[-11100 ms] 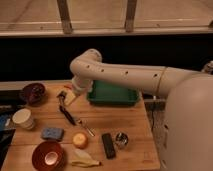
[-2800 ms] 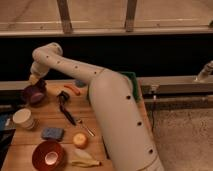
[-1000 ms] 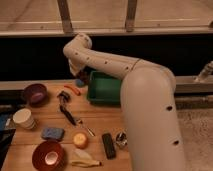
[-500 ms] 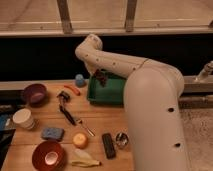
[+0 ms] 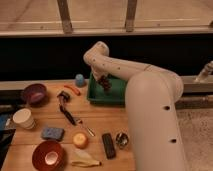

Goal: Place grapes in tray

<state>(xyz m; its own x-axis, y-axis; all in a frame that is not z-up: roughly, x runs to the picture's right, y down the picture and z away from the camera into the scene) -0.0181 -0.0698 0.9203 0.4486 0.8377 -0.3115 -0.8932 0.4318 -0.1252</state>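
Note:
The grapes [image 5: 105, 83] are a small dark reddish bunch hanging just above the inside of the tray. The tray [image 5: 95, 95] is a green rectangular bin at the back middle of the wooden table. My gripper [image 5: 103, 79] points down over the tray's left half and is opening to let go of the grapes. The white arm curves up from the lower right, over the tray's right side, and hides that part of it.
A purple bowl [image 5: 34, 93] sits at the left, a white cup [image 5: 23, 119] below it. A blue cup [image 5: 79, 80] and a red pepper [image 5: 72, 90] lie left of the tray. Nearer are a black brush [image 5: 65, 106], blue sponge [image 5: 52, 133], red bowl [image 5: 48, 155], orange fruit [image 5: 80, 140] and a black bar [image 5: 108, 145].
The arm has swung right from the purple bowl to above the tray, carrying the grapes, and has come lower over the tray in the last half second.

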